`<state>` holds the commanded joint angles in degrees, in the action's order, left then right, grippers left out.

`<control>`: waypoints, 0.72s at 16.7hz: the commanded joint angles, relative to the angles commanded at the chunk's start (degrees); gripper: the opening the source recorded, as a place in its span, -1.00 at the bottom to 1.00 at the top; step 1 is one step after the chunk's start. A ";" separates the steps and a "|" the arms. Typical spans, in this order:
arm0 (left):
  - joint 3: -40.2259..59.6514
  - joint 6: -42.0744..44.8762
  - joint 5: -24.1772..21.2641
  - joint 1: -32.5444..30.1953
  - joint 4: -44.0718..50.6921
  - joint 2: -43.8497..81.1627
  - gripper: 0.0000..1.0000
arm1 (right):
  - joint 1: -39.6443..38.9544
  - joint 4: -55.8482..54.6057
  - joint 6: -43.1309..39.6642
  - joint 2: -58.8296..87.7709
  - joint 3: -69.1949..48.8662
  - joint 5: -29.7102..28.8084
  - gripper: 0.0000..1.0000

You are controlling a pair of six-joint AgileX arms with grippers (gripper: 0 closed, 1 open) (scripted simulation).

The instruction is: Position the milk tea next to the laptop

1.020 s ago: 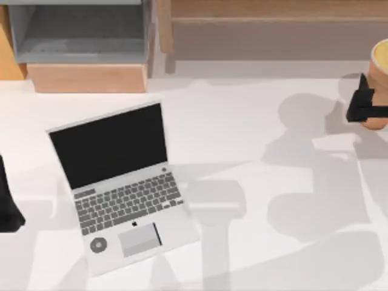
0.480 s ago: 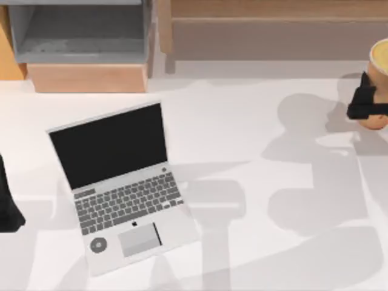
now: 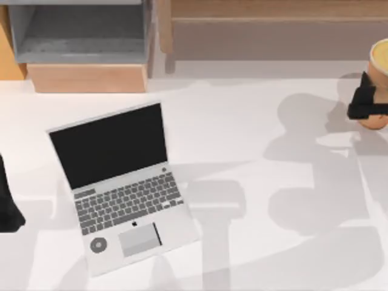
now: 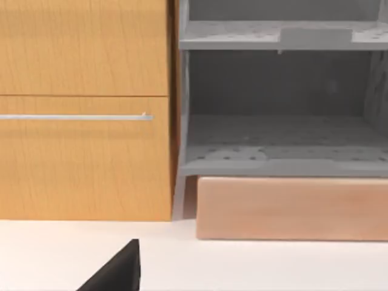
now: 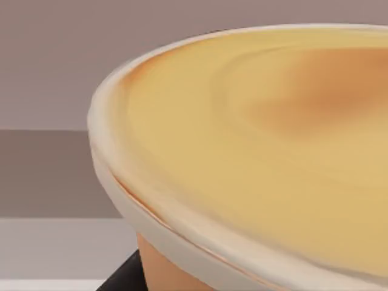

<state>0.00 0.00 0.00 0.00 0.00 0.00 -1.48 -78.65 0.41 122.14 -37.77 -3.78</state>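
Note:
The milk tea (image 3: 380, 63) stands at the table's far right edge, an orange-tan cup with a pale rim and yellow top. Seen up close in the right wrist view, the milk tea (image 5: 254, 151) has a darker swirl on its surface. My right gripper (image 3: 367, 104) holds the cup's side, its dark fingers (image 5: 124, 277) pressed against the wall below the rim. The open silver-grey laptop (image 3: 121, 182) sits left of centre with its black screen up, well apart from the cup. My left gripper (image 3: 7, 206) is parked at the left edge.
A grey shelf unit (image 3: 79, 30) on a pale wooden base (image 3: 88, 77) stands at the back left, beside an orange-wood cabinet (image 4: 85, 109). A wooden bench (image 3: 273, 24) runs along the back. The white table (image 3: 260, 151) lies bare between laptop and cup.
The right gripper's fingers shifted slightly rightward against the cup over the last second. The cup, the laptop and the left arm have stayed where they were.

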 joint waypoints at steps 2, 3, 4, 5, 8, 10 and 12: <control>0.00 0.00 0.00 0.00 0.00 0.00 1.00 | 0.00 0.00 0.00 0.00 0.00 0.00 -1.00; 0.00 0.00 0.00 0.00 0.00 0.00 1.00 | 0.00 0.00 0.00 0.00 0.00 0.00 -1.00; 0.00 0.00 0.00 0.00 0.00 0.00 1.00 | 0.00 0.00 0.00 0.00 0.00 0.00 -1.00; 0.00 0.00 0.00 0.00 0.00 0.00 1.00 | 0.00 0.00 0.00 0.00 0.00 0.00 -1.00; 0.00 0.00 0.00 0.00 0.00 0.00 1.00 | 0.00 0.00 0.00 0.00 0.00 0.00 -1.00; 0.00 0.00 0.00 0.00 0.00 0.00 1.00 | -0.08 0.00 0.09 -0.10 0.06 0.00 -1.00; 0.00 0.00 0.00 0.00 0.00 0.00 1.00 | -0.08 0.67 0.09 -0.80 0.09 0.01 -1.00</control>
<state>0.00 0.00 0.00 0.00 0.00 0.00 -1.57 -77.98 0.50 121.34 -37.68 -3.77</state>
